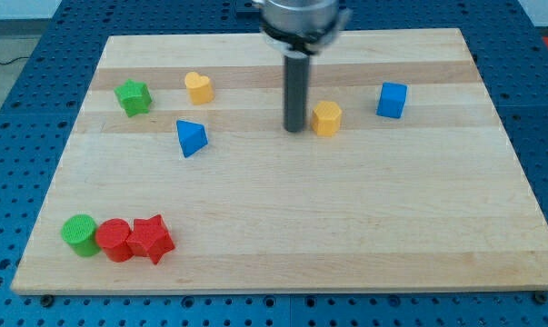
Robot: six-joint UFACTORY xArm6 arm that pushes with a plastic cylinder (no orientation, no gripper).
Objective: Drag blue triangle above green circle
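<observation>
The blue triangle [191, 138] lies on the wooden board [283, 227] at the view's upper left of centre. The green circle [79, 234] sits near the board's bottom left corner, far below and left of the triangle. My tip [294, 129] stands at the view's upper middle, well to the right of the blue triangle and just left of a yellow hexagon block [326, 118], close to it.
A red circle [114, 240] and a red star [151, 239] sit in a row right of the green circle. A green star [133, 97] and a yellow heart-like block [198, 87] lie upper left. A blue cube [392, 100] lies upper right.
</observation>
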